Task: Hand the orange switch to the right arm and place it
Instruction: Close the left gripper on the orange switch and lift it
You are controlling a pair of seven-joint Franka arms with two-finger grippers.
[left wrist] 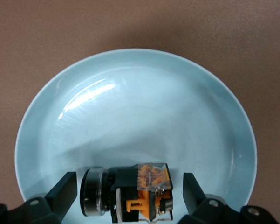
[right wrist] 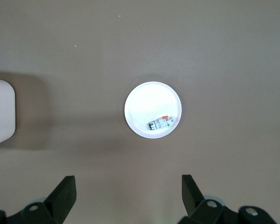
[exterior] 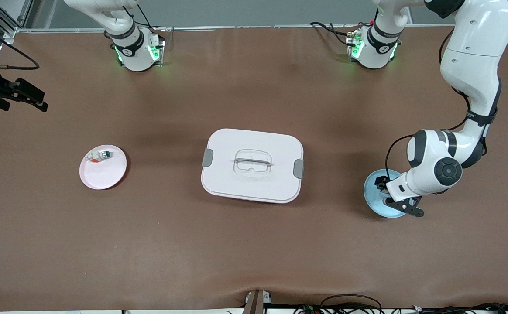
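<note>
The orange switch [left wrist: 140, 192], a small black boxy part with an orange centre and a silver ring at one end, lies on the light blue plate [left wrist: 130, 112] near its middle. My left gripper [left wrist: 129, 193] is low over that plate [exterior: 374, 201], open, one finger on each side of the switch with a gap at both. In the front view the left gripper [exterior: 383, 182] hides the switch. My right gripper [exterior: 36, 101] is open and empty, held high near the right arm's end of the table; in the right wrist view [right wrist: 129, 191] it has only bare table between its fingers.
A pink plate [exterior: 105, 174] toward the right arm's end holds a whitish part with a green cap [exterior: 99, 155]; both show in the right wrist view [right wrist: 146, 105]. A white lidded box [exterior: 252, 165] with a handle sits mid-table.
</note>
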